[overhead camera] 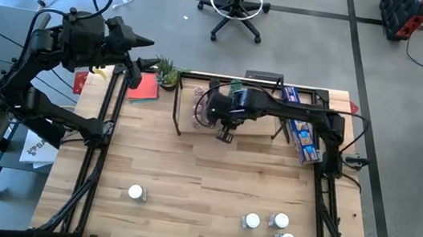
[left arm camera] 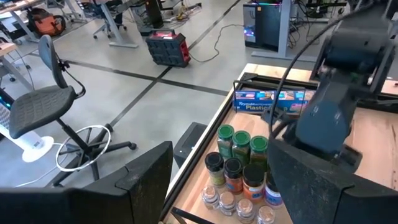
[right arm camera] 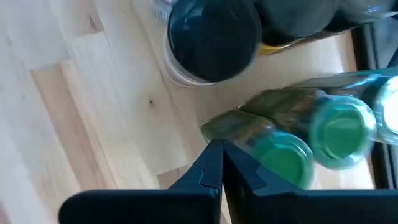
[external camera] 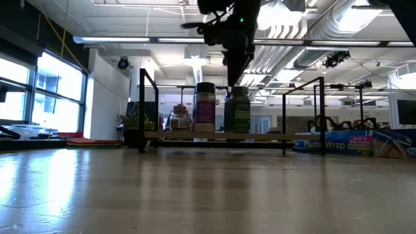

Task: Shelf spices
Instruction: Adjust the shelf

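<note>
Nearest the high camera, at the table's six-o'clock edge, four small white-lidded spice jars [overhead camera: 136,193] stand on the pale wooden tabletop [overhead camera: 205,174]: one toward seven o'clock, three clustered near five. At twelve o'clock sits the low light-wood shelf on thin black legs [external camera: 214,136], carrying upright green-lidded jars [right arm camera: 341,130] and black-lidded jars [right arm camera: 214,38]. The right gripper [right arm camera: 221,163] hangs over the shelf, fingers pressed fully together, holding nothing, tips just beside a green lid. The left gripper [left arm camera: 217,180], spread wide and empty, hovers off the table's ten-o'clock corner.
</note>
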Robot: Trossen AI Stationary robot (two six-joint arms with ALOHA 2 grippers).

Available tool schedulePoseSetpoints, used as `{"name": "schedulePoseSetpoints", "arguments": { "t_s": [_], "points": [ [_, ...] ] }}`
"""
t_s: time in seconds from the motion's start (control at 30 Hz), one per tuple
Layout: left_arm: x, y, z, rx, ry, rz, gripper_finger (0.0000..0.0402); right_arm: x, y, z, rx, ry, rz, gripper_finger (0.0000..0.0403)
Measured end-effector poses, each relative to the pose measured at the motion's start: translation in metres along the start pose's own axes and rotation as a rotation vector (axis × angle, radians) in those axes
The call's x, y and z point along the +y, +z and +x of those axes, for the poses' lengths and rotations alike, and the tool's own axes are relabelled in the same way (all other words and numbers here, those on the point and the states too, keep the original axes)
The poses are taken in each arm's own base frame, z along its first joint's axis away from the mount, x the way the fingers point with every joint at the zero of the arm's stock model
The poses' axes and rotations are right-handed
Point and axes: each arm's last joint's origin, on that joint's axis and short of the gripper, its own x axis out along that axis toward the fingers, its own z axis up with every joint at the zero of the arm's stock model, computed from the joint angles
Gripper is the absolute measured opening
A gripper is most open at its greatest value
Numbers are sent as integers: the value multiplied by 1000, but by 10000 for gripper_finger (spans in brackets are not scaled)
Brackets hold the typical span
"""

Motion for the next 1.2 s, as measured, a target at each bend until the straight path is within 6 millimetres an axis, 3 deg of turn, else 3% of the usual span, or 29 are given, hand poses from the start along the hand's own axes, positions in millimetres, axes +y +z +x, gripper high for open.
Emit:
{"name": "schedulePoseSetpoints", "arguments": {
  "t_s": [0.13, 0.3, 0.47, 0.6, 0.73, 0.93, 1.2],
  "points": [
    [0, 0, 0, 0, 1, 0, 259, -6, -9, -34, -71, 8, 35, 0],
    [0, 0, 0, -1, -12, -12, 259, -25, -37, -91, -150, 0, 152, 0],
    [-8, -4, -1, 33, -254, -57, 259, -52, -78, -138, -158, -27, 328, 0],
    [-13, -21, -2, 214, -408, -22, 259, -68, -109, -163, -168, -56, 347, 0],
    [-15, -38, 4, 398, -346, -60, 259, -82, -144, -161, -192, -85, 388, 0],
    [-18, -53, 20, 476, -201, -215, 259, -92, -194, -139, -168, -75, 501, 10],
    [-26, -65, 52, 457, -83, -375, 259, -100, -224, -136, -147, 108, 604, 125]
  ]
}}
